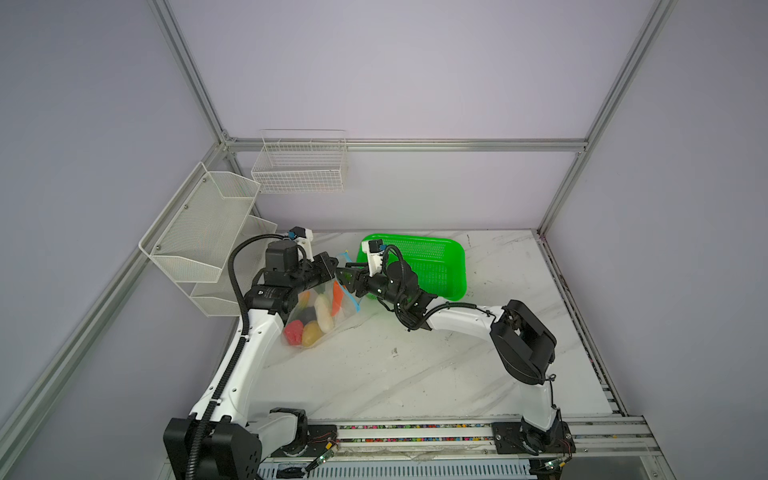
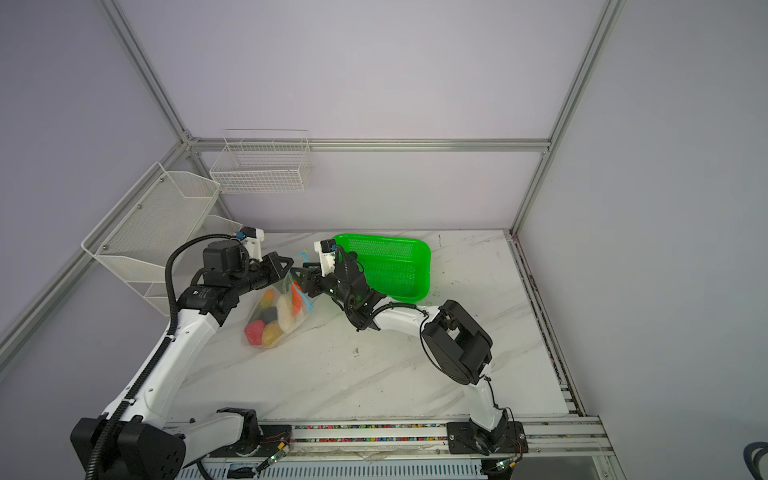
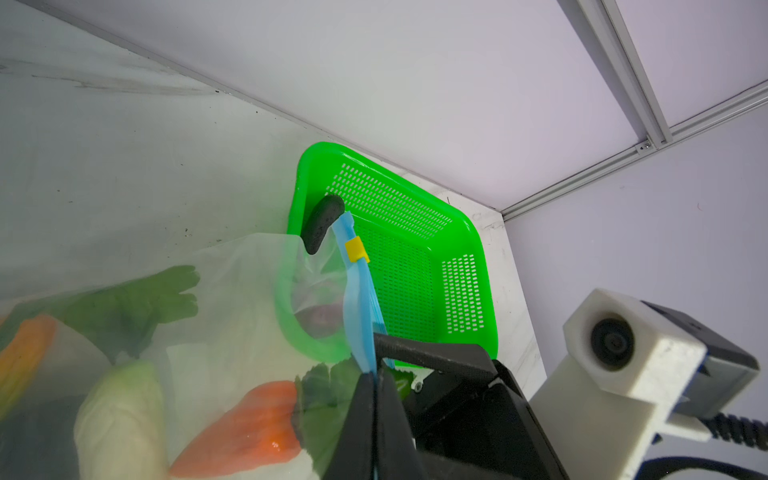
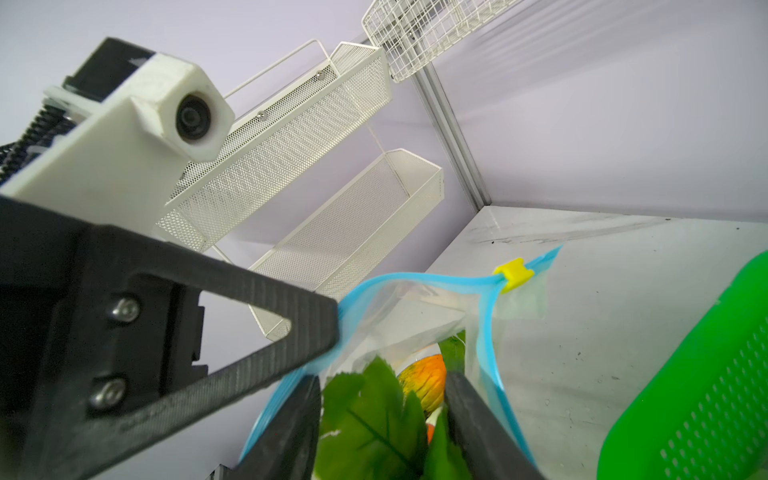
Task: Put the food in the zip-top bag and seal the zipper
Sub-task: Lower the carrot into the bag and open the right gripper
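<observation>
Green basket (image 1: 454, 266) sits at the back of the table (image 1: 415, 374), just beside the lifted zip-top bag (image 3: 249, 266). Left gripper (image 4: 334, 330) pinches the blue zipper (image 4: 415, 277); right gripper (image 4: 382, 380) has its jaws apart in the bag's mouth, astride green leaves (image 4: 365, 434). Inside the bag: one white radish (image 1: 324, 314), one carrot (image 1: 337, 297), one red pepper (image 1: 293, 331), one yellow potato (image 1: 311, 334), one dark eggplant (image 1: 308, 314); one yellow slider (image 4: 513, 274)

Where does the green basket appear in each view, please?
Top view: green basket at the back of the table, right of the bag.
Top view: same place.
Left wrist: picture's middle, behind the zipper.
Right wrist: picture's lower right corner.
Shared landmark: the blue zipper.
</observation>
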